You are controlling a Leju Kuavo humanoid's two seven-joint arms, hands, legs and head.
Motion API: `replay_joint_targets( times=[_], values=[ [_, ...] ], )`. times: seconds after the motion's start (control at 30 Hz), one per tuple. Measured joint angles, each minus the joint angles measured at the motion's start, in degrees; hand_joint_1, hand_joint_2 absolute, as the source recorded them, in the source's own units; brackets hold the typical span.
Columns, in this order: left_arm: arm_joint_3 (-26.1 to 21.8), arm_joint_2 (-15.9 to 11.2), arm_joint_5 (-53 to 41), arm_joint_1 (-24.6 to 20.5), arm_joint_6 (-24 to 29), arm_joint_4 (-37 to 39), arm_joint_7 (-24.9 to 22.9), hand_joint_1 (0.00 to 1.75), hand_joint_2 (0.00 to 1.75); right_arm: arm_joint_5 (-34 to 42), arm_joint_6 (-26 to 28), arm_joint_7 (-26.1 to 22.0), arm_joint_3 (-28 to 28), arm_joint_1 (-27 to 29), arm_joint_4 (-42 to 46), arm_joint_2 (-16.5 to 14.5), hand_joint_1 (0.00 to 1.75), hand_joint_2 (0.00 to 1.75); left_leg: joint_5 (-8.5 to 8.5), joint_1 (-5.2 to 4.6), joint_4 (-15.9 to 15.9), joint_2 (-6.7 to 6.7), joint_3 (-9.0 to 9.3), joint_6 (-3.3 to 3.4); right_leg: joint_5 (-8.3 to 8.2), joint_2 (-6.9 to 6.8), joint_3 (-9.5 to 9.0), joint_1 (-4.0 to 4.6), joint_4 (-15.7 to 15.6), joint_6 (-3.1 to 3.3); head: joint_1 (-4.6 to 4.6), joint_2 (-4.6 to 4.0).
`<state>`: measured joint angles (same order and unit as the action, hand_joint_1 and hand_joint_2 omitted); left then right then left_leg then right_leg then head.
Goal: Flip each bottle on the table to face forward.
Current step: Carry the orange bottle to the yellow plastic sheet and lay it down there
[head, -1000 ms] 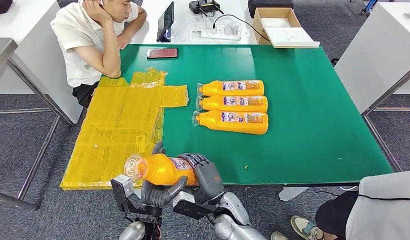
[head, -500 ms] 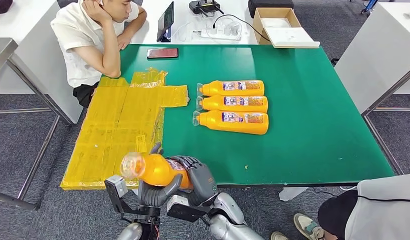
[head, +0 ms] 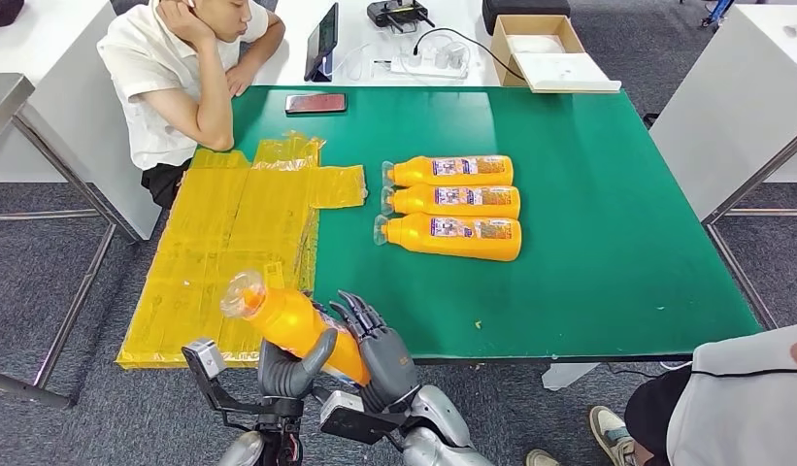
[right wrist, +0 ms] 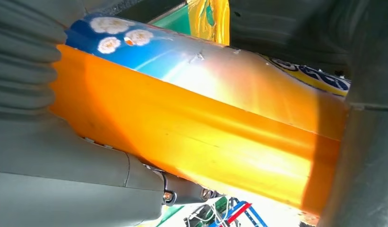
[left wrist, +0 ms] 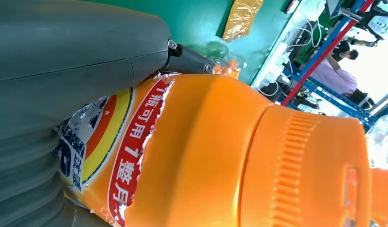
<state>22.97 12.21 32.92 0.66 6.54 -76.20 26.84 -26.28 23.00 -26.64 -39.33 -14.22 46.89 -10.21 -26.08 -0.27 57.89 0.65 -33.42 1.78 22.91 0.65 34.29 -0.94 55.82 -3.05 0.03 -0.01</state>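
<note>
Orange bottle (head: pixel 292 328) gripped by the left robot hand (head: pixel 287 364), right robot hand (head: pixel 380 351) open beside it, three bottles (head: pixel 452 206) beyond.

The left hand's grey thumb (left wrist: pixel 64 52) lies on the orange bottle's (left wrist: pixel 211 156) torn label (left wrist: pixel 107 151).

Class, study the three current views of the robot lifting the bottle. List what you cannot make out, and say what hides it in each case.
- Held bottle, head view: its base, hidden by the right hand.
- Its label, left wrist view: partly covered by the hand; cut off by the edge.
- Three lying bottles, head view: label print too small to read.
- Person at lower right, head view: cut off by the edge.
</note>
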Motion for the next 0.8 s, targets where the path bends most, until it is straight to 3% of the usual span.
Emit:
replay_joint_targets(
  times=[0.23, 0.43, 0.6, 0.73, 0.8],
  values=[
    [-0.42, 0.12, -1.87, 0.12, 3.16, -0.5, 0.33, 1.75, 1.75, 1.57, 0.54, -0.66, -0.11, 0.69, 0.22, -0.09, 0.0, 0.0, 0.0, 0.0, 0.0, 0.0, 0.0, 0.0, 0.0, 0.0, 0.0, 0.0, 0.0, 0.0, 0.01, 0.01],
    [-1.49, -0.04, -10.92, -1.06, 14.85, -0.03, 3.11, 1.75, 1.75, 2.86, 4.15, -1.74, 0.67, 3.64, 2.12, 0.42, 0.0, 0.0, 0.0, 0.0, 0.0, 0.02, -0.02, 0.0, 0.0, -0.01, 0.01, 0.0, 0.0, 0.0, 0.01, -0.01],
    [-4.96, -1.13, -31.63, -3.04, 30.34, 3.59, 7.18, 1.75, 1.75, 1.98, 9.61, -3.21, 4.99, 7.78, 9.77, 2.31, 0.0, 0.0, 0.0, 0.0, 0.0, 0.02, -0.01, 0.0, 0.0, -0.01, 0.0, 0.0, 0.0, 0.0, 0.01, 0.01],
    [-13.93, -0.65, -56.88, -4.61, 33.23, 7.57, 8.18, 1.71, 1.75, -1.96, 13.14, -3.54, 9.95, 11.76, 19.26, 3.78, 0.0, 0.0, 0.0, 0.0, 0.0, -0.06, 0.01, 0.0, 0.0, 0.01, 0.0, 0.0, 0.0, 0.0, 0.01, 0.01],
    [-18.28, -0.42, -62.49, -5.41, 33.44, 8.9, 7.42, 1.68, 1.75, -3.09, 13.33, -3.56, 12.29, 13.51, 23.41, 4.29, 0.0, 0.0, 0.0, 0.0, 0.0, -0.1, 0.03, 0.0, 0.0, 0.02, 0.01, 0.0, 0.0, 0.0, -0.01, 0.01]
  ],
)
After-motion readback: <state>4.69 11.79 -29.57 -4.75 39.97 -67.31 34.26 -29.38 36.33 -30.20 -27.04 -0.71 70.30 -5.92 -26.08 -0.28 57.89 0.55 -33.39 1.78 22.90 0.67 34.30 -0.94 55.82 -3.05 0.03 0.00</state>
